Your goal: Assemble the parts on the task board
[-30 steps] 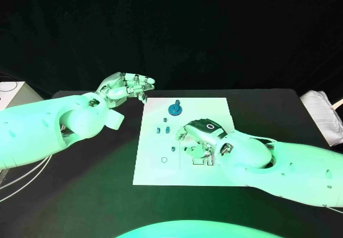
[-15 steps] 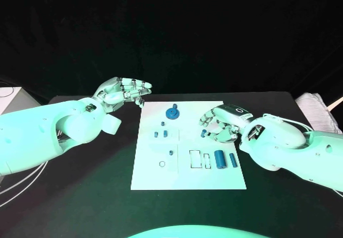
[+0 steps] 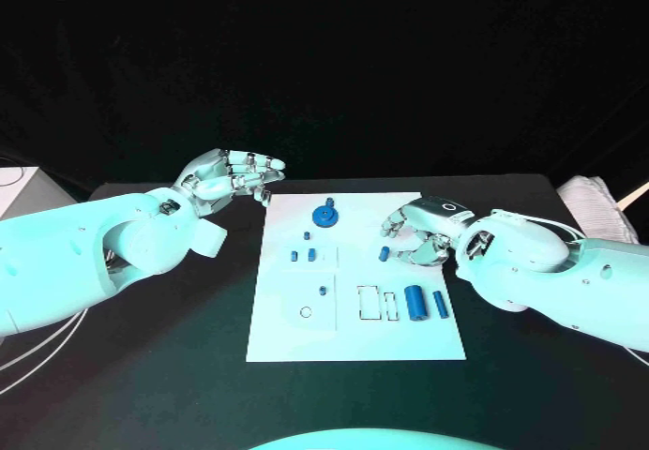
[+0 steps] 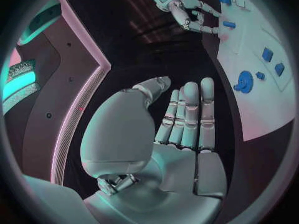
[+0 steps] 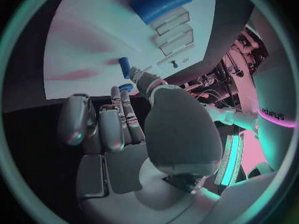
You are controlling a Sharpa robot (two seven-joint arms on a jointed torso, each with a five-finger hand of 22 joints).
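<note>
Black worktop (image 3: 162, 375) carries the white board (image 3: 358, 337) at centre. White box (image 3: 21, 183) at the worktop's far left edge, pale cloth (image 3: 596, 206) at far right; neither blocks the board. On the board: round blue knob (image 3: 326, 215) at the far end, two small blue pegs (image 3: 302, 254) mid-left, two blue cylinders (image 3: 425, 303) lying near the right edge beside outlined slots. Left robot hand (image 3: 233, 174) hovers off the board's far left corner, fingers curled in, holding nothing. Right robot hand (image 3: 416, 236) hovers beside a small blue peg (image 3: 384, 252) on the board's right side. Vs 0.5 s ago: both hands nearly the same, right one slightly lower.
</note>
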